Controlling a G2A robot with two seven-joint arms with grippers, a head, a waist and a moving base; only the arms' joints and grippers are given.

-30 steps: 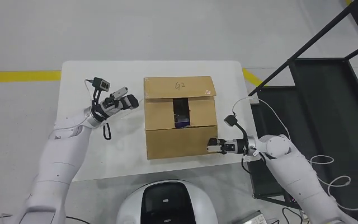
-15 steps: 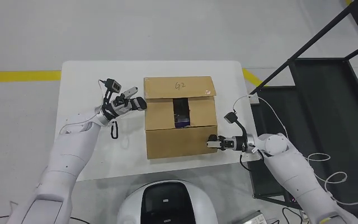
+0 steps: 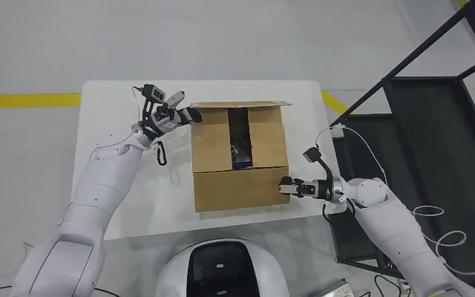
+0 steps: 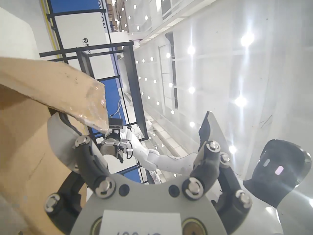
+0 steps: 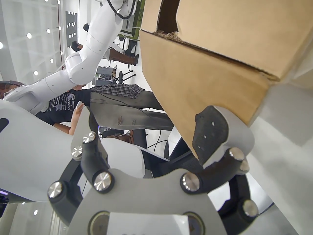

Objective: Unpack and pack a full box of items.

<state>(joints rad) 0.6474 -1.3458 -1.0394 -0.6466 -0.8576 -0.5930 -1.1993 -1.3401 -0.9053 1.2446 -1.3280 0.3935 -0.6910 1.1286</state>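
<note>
L gripper (image 3: 191, 116): spread wide, gripping nothing, moving at upper-left corner of cardboard box (image 3: 239, 189), mid-frame in top view. In L wrist view, carries corner of far flap (image 4: 49, 84) across one finger (image 4: 61, 133), propped not pinched. Clear tape (image 4: 97, 108) on that corner.

R gripper (image 3: 283, 187): also spread, nothing held, at lower-right corner of box. Pad (image 5: 210, 133) touching or just beside cardboard edge, can't tell which.

Further out: far flap abt upright, seen edge-on along upper edge of box in top view. Two side flaps (image 3: 211, 145) folded over opening w/ dark gap btwn. Smthg purple (image 3: 240, 157) visible thru gap, so contents prob still inside. White table (image 3: 126, 200) under box.

Likely trouble from here:
- Losing far flap: no clamp on it, slick tape at contact point, so could slide off finger & drop back.
- Skidding or twisting box on table: push from L side w/ nothing pinning it, R only at a corner.
- Hooking R finger under lower-right corner & tipping box.
- Reaching for items thru narrow gap before side flaps are opened: jammed fingers, torn cardboard.
- Closing L on flap edge at an angle: creased or ripped corner.
</note>
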